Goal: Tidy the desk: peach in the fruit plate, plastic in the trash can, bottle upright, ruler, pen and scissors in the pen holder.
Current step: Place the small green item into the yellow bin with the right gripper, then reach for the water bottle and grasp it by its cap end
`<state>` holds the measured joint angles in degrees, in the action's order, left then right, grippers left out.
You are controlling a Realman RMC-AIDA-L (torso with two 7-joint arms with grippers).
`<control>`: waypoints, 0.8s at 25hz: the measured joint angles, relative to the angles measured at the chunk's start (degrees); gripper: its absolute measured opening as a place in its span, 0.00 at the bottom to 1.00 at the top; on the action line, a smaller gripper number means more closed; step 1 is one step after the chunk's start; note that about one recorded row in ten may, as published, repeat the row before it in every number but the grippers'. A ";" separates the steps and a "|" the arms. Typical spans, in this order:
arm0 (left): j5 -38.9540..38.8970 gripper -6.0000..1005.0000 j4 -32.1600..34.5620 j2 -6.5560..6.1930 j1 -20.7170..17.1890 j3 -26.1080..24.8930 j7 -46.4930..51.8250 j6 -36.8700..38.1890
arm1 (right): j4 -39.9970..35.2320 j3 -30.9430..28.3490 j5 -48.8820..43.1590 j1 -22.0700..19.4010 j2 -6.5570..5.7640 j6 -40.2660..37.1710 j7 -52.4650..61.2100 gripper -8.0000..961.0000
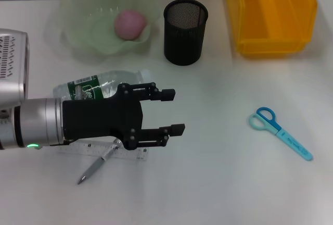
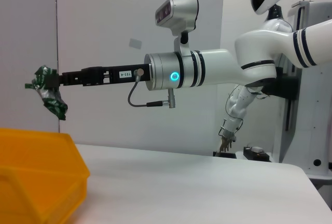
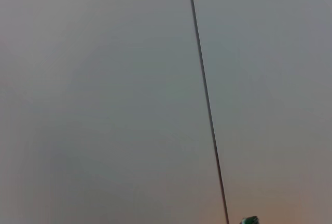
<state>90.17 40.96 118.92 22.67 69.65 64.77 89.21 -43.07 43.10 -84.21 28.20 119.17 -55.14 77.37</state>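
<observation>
- Holding a crumpled green piece of plastic (image 2: 49, 93) pinched at its tip, the right gripper (image 2: 47, 79) reaches out level at the left of the left wrist view, above the yellow trash can (image 2: 36, 175) in the lower left corner; in the head view only a dark scrap shows at the upper right corner, over the bin.
- Hovering at the left centre of the head view, the left gripper (image 1: 174, 112) has its fingers spread with nothing between them, just over the bottle (image 1: 96, 87), the ruler (image 1: 104, 152) and the pen (image 1: 93, 167).
- Done, as far as I can judge: the peach (image 1: 130, 24) lies in the pale green fruit plate (image 1: 78, 22) at the upper left.
- Nearly done: the plastic is over the trash can but not yet dropped.
- Left to do: the bottle lies on its side at left centre; the ruler and pen lie crossed at the lower left; the blue scissors (image 1: 281, 132) rest at right centre, well apart from the black mesh pen holder (image 1: 185, 32) at top centre, which looks empty from here.
- Writing: the bottle's green label is too small to read; a small white tag on the right arm's gripper body bears characters I cannot make out with confidence.
</observation>
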 joint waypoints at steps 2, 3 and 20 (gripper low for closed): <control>0.00 0.71 0.00 -0.01 0.00 -0.16 0.00 0.00 | 0.14 0.54 -0.02 0.18 0.00 0.33 -0.18 0.13; 0.00 0.71 0.00 0.00 0.00 -0.23 0.00 0.00 | 0.17 1.51 -0.05 0.21 0.00 0.59 -0.67 0.15; -0.01 0.71 0.00 -0.01 0.02 -0.32 0.00 -0.55 | -0.90 1.41 0.79 -3.55 0.19 -11.65 -0.48 0.62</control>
<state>90.16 40.96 118.91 22.69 69.34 64.77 88.65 -43.97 44.51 -83.42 24.66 119.36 -66.79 76.88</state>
